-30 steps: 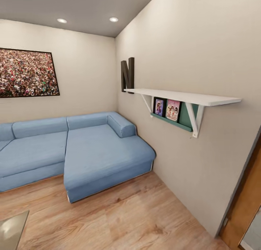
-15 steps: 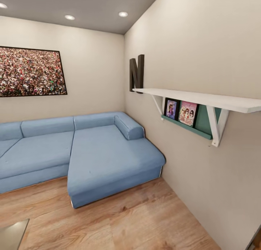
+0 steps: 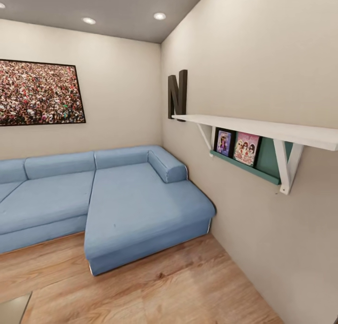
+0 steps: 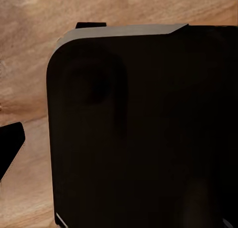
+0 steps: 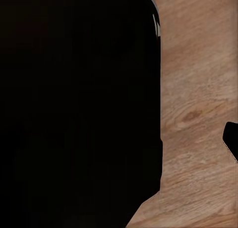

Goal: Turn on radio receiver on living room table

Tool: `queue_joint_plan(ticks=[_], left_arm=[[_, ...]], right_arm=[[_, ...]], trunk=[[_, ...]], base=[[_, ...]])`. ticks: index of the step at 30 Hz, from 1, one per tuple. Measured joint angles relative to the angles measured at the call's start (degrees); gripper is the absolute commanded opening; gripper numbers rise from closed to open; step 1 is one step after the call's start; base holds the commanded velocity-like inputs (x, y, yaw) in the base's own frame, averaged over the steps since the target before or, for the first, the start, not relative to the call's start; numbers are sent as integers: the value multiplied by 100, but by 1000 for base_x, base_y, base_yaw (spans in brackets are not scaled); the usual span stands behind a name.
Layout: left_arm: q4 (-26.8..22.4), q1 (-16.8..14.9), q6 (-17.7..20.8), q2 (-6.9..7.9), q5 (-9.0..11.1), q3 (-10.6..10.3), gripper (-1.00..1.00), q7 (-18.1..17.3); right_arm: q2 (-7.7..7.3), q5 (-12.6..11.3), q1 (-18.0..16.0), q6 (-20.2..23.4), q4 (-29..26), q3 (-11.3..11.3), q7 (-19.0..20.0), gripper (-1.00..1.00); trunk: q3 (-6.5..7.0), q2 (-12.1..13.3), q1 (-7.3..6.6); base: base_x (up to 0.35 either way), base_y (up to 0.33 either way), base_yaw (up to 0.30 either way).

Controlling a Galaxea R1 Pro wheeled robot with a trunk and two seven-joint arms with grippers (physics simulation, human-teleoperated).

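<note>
I'm facing the blue sofa (image 3: pixel 117 197) in the living room corner; the table (image 3: pixel 11 307) barely shows, low to my left, and I can't see the radio. Both wrist cameras look past dark robot housing at the wood floor (image 5: pixel 198 89), arms seemingly tucked for driving, so I can't tell either claw's opening.

Living room corner seen: blue L-shaped sofa (image 3: pixel 117 197) set against both walls on light wood plank floor (image 3: pixel 178 291). Framed crowd picture (image 3: pixel 40 93) hung above sofa. Dark letter N (image 3: pixel 177 95) mounted on side wall, above white shelf (image 3: pixel 263 129); two picture covers (image 3: pixel 237 145) propped on green ledge beneath. Glossy corner at lower left edge (image 3: pixel 11 307), possibly table, too little shown.
</note>
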Motion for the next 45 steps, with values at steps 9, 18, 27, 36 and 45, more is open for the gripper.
queue_joint_plan(ticks=[9,18,27,36,45], left_arm=[[3,-1,0,6,4,2,100,-1],[-4,-2,0,5,2,-6,100,-1],[-12,-3,0,3,-1,-6,100,2],[0,-1,0,5,2,-12,100,-1],[3,-3,0,6,4,-14,100,0]], right_arm=[[0,0,0,-10,0,-7,-1,100],[-5,0,0,-17,0,-7,-1,100],[-1,0,0,-18,0,-3,-1,100],[-8,0,0,-10,0,-3,1,100],[-6,-1,0,-9,0,-9,-1,100]], trunk=[[0,0,0],[0,0,0],[-2,0,0],[-11,0,0],[-11,0,0]], base=[[313,0,23],[78,0,242],[2,0,269],[203,0,109],[319,0,4]])
